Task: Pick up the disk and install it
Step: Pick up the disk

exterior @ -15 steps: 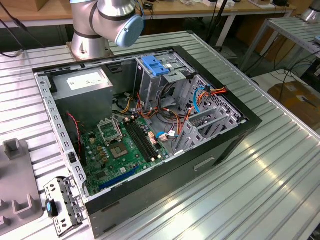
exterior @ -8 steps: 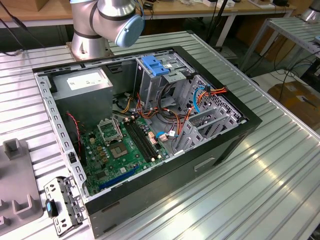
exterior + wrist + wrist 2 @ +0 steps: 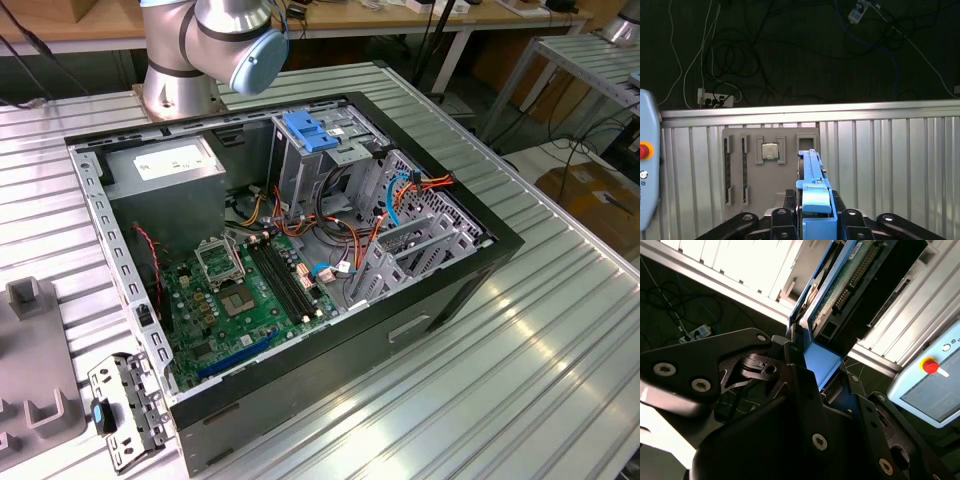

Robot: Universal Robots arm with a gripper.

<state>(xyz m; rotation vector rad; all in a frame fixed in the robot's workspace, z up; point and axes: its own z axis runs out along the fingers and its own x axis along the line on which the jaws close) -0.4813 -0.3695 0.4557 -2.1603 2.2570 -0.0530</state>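
- The end effector (image 3: 812, 212) is closed narrowly on the disk (image 3: 811, 167), gripping one end of it.
- The disk stands on edge, its long axis running straight out from the grip, with a blue rail facing the first wrist view.
- Beyond it lie the ribbed table (image 3: 890, 160) and a gray fixture plate (image 3: 740, 170).

cables (image 3: 352, 237) crowd cage (image 3: 300, 170) (orange, blue), table (image 3: 520, 380) open

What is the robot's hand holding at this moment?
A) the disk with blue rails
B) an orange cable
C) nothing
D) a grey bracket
A: in the first wrist view the hand is shut on the disk, which is seen edge-on with its blue rail showing.
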